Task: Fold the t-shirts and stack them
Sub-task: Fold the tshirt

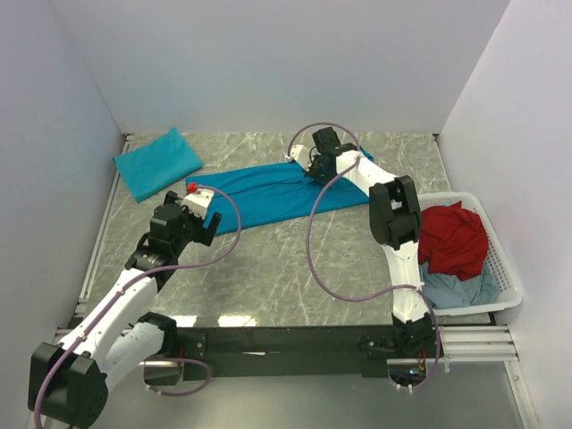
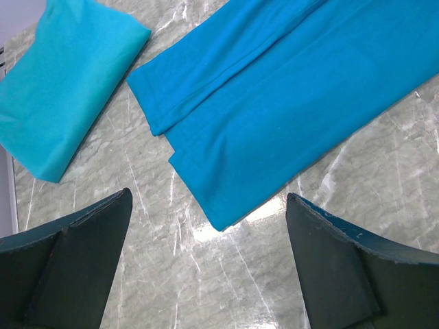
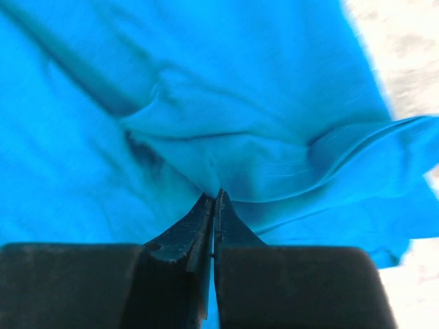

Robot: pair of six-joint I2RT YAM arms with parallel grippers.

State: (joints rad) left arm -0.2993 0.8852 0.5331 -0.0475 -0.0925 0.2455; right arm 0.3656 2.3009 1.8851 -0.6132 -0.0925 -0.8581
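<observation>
The right claw (image 3: 216, 199) is clamped on a raised fold of the spread t-shirt (image 1: 259, 198) lying lengthwise across the bench (image 1: 268, 277) — the left claw (image 2: 209, 199) hangs above its left end, fingers apart — with the folded t-shirt (image 1: 157, 163) at the far-left corner.

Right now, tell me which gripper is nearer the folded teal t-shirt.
Left. The left gripper hovers open just near-right of the folded teal t-shirt; the right gripper is farther right, pinching the long blue t-shirt.
</observation>
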